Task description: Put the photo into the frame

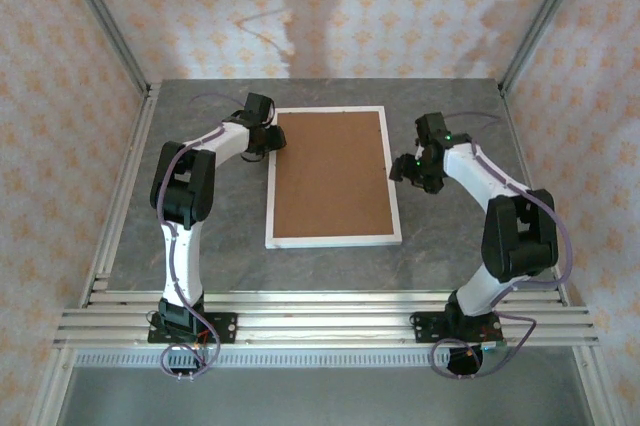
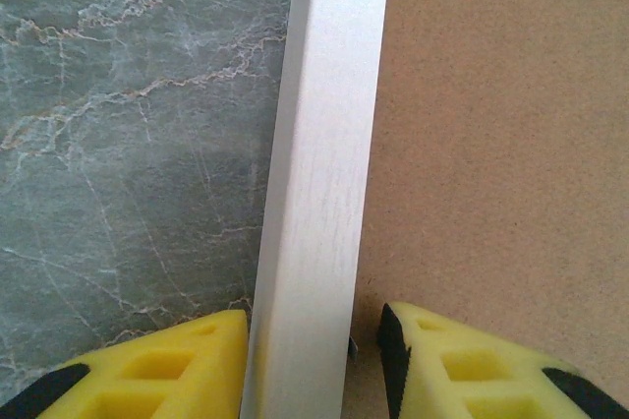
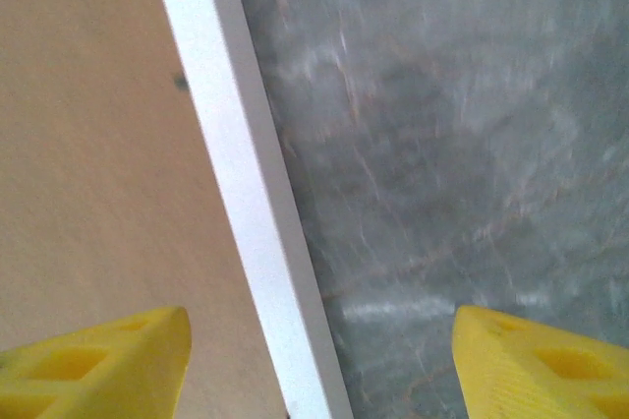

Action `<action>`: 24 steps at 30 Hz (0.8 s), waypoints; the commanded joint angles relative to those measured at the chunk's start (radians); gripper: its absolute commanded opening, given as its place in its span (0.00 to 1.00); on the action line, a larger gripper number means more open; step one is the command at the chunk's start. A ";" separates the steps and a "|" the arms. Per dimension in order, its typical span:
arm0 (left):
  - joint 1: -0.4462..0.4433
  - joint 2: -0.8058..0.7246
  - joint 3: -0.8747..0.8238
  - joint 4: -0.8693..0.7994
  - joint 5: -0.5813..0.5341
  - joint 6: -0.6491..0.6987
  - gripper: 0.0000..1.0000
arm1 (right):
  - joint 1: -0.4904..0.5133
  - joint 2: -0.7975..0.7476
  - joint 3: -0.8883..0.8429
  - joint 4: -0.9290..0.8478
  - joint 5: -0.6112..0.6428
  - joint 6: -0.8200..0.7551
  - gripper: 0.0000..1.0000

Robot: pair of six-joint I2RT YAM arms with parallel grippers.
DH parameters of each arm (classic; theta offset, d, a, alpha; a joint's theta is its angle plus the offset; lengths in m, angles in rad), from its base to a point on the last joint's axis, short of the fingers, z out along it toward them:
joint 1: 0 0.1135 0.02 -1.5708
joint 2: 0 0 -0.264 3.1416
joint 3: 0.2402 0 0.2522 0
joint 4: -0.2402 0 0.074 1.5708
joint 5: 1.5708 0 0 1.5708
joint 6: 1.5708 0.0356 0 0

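Note:
The white frame point(image 1: 333, 240) lies flat mid-table with its back up, and the plain brown backing board point(image 1: 330, 171) fills it. The photo is hidden. My left gripper point(image 1: 272, 136) stands at the far end of the frame's left rail. In the left wrist view this gripper point(image 2: 314, 329) straddles the white moulding point(image 2: 319, 173): the outer yellow finger touches it, while the inner one hovers over the board point(image 2: 491, 144) with a small gap. My right gripper point(image 1: 405, 171) is wide open across the right rail point(image 3: 251, 203), one finger over the board point(image 3: 98, 144) and one over the table.
Grey marble tabletop point(image 1: 200, 246) surrounds the frame, bounded by aluminium rails and patterned walls. A small metal tab point(image 2: 351, 345) sticks out at the inner edge of the left moulding, beside my inner finger.

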 commanded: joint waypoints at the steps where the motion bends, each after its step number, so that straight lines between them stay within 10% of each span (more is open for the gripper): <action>1: -0.002 -0.018 -0.028 -0.105 0.025 0.005 0.42 | 0.011 -0.058 -0.065 -0.063 -0.029 0.002 0.71; 24: -0.020 -0.006 -0.011 -0.119 0.030 0.004 0.41 | 0.103 -0.038 -0.179 -0.063 0.097 0.059 0.71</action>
